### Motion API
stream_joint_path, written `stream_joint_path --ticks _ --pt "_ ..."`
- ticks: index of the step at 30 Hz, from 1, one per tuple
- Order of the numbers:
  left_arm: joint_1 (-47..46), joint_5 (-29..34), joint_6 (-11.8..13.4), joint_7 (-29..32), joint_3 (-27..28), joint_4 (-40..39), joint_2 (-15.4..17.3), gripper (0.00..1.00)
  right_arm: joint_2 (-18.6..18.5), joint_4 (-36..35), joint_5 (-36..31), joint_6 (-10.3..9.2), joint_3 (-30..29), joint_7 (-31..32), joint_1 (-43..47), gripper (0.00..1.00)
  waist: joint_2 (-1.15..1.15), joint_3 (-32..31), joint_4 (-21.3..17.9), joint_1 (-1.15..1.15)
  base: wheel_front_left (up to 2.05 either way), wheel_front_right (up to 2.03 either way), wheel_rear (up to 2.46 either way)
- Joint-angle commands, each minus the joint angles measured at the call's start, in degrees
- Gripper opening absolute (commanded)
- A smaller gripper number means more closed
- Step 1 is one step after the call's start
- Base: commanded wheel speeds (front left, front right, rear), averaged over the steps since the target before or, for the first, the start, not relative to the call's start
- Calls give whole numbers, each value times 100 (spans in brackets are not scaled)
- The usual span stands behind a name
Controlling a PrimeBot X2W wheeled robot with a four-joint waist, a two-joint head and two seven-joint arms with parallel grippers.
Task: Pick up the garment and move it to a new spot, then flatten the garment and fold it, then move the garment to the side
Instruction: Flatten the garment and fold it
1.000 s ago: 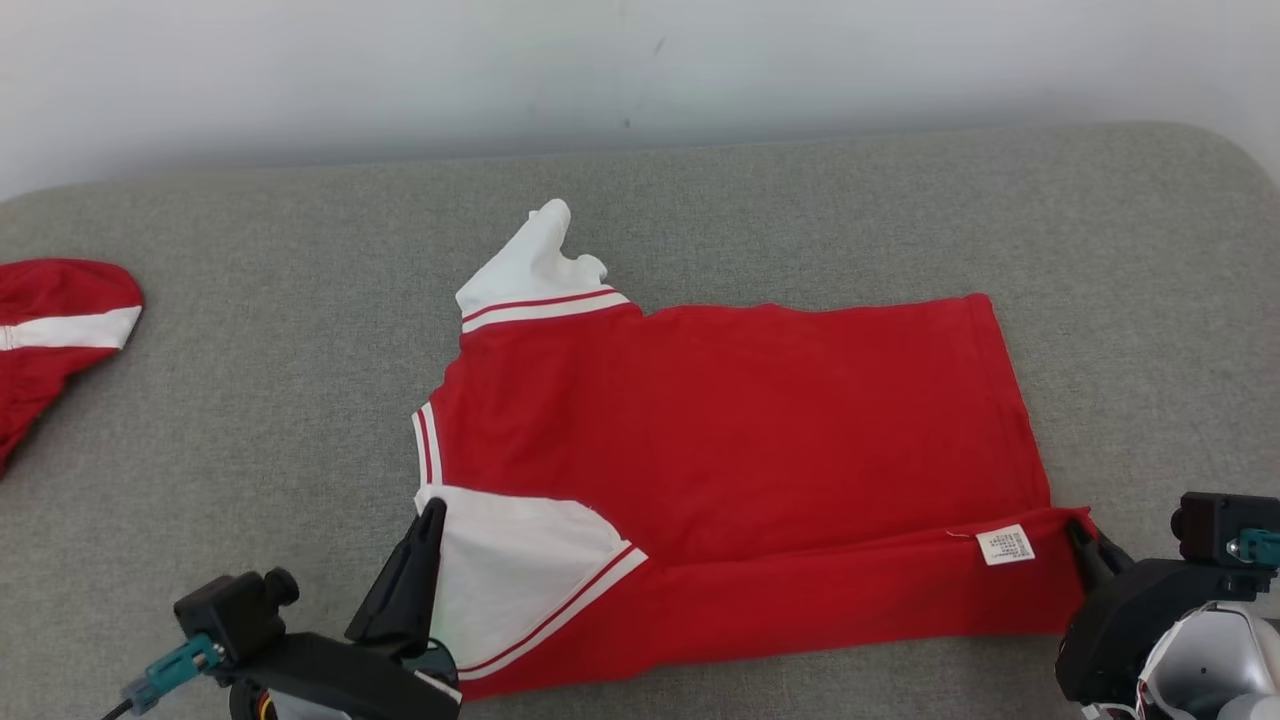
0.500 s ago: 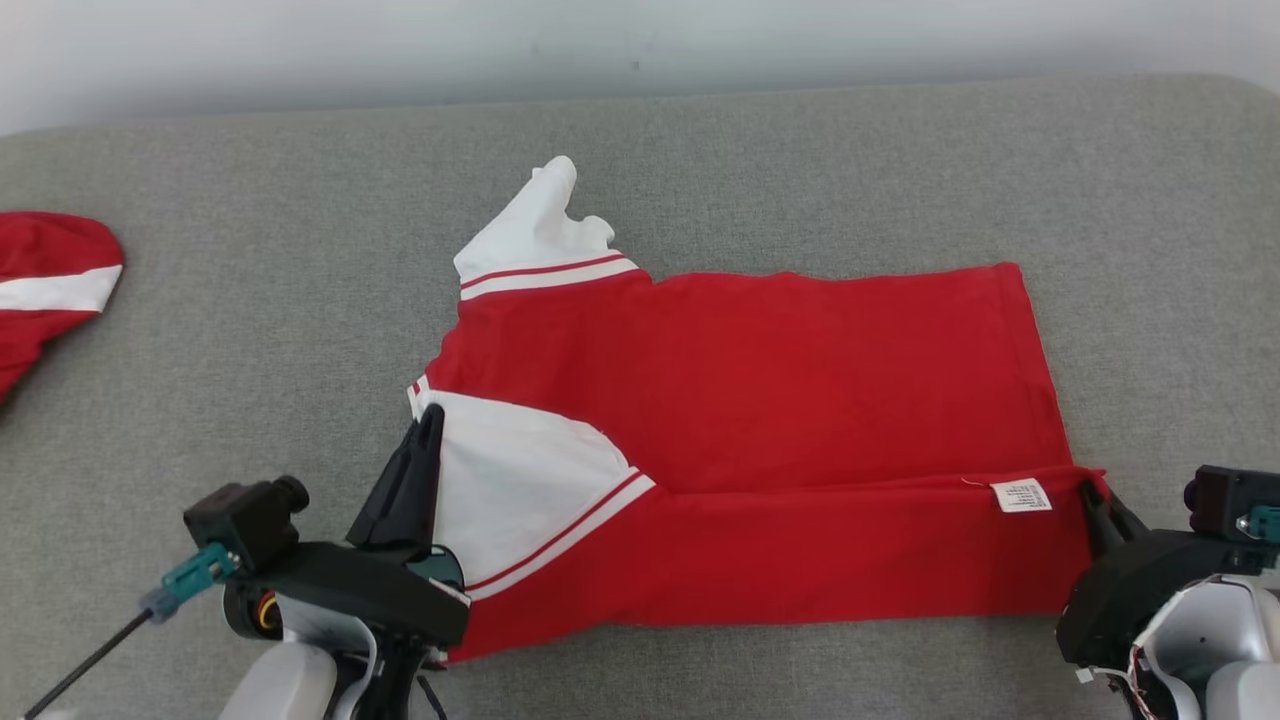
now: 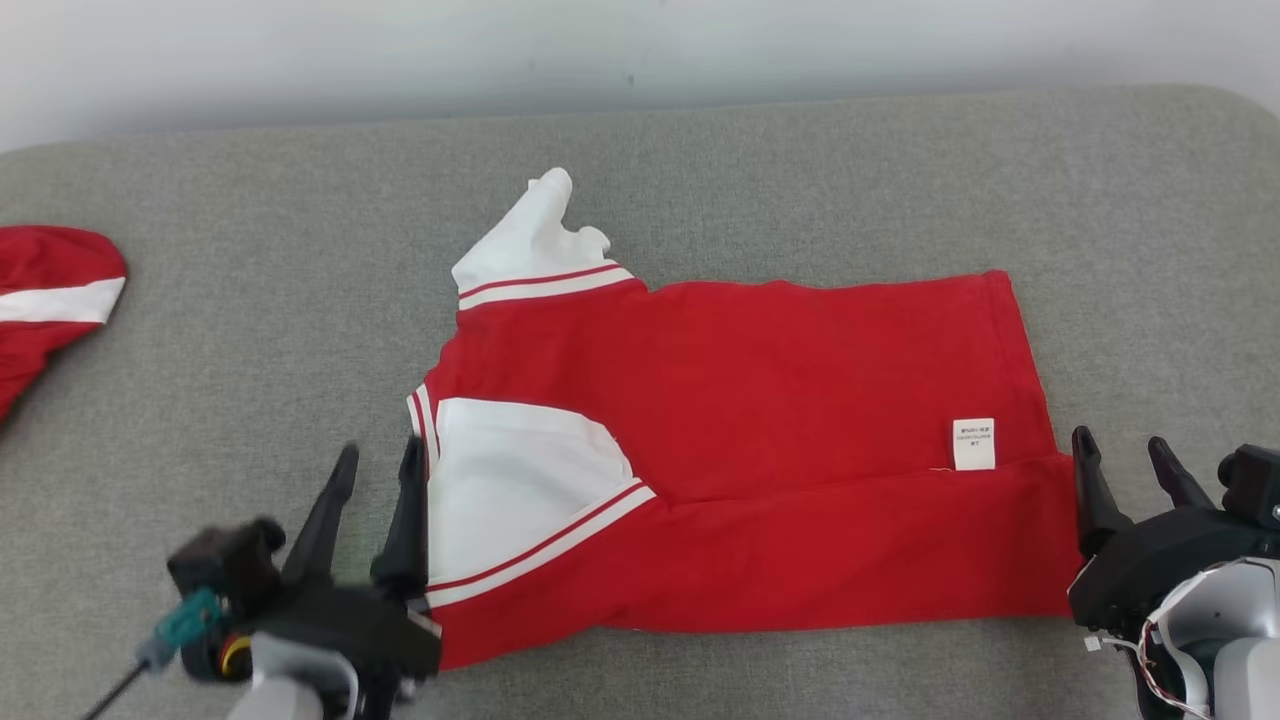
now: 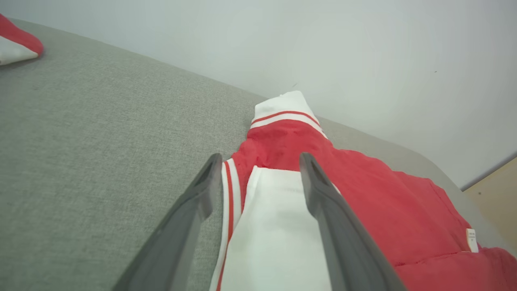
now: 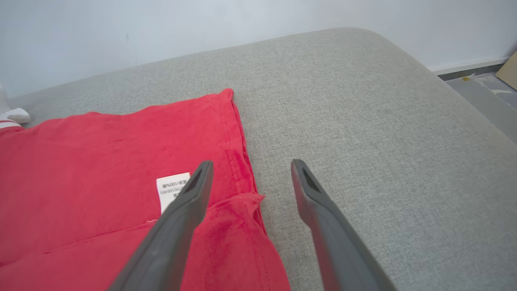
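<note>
Both my grippers stand wide open over a grey cushion (image 3: 250, 340), holding nothing. The garment (image 3: 760, 400), a red shirt with white sleeves, lies spread across the middle of the cushion, its near strip folded up over the body along a crease that runs left to right.

My left gripper (image 3: 380, 450) sits at the shirt's near left corner. In the left wrist view one finger reaches over bare cushion beside the striped neck edge and the other over the near sleeve (image 4: 274, 230). I cannot tell whether either touches the cloth.

My right gripper (image 3: 1119, 440) sits just beside the right hem. In the right wrist view one finger crosses the red cloth close to a white label (image 5: 171, 190), which faces up near the hem. The other finger is over bare cushion.

The far sleeve (image 3: 530, 245) sticks out toward the pale wall (image 3: 640, 40). A second red-and-white cloth (image 3: 50, 290) lies at the cushion's left edge, well apart from the shirt.
</note>
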Motion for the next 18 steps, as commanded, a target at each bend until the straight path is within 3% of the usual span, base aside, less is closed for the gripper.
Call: stream_joint_path --ticks 1,8,18 --pt "261 121 59 -57 8 -71 86 100 6 -75 83 -15 -22 -9 109 100 -1 -93 15 0 0 0 0" --pt "1221 321 407 -66 27 -291 244 100 7 -254 117 -15 -208 427 622 100 -1 -310 37 0 0 0 0" --pt "1411 280 572 362 -181 88 242 100 7 -9 201 -15 -215 1114 799 100 -1 -419 4 0 0 0 0"
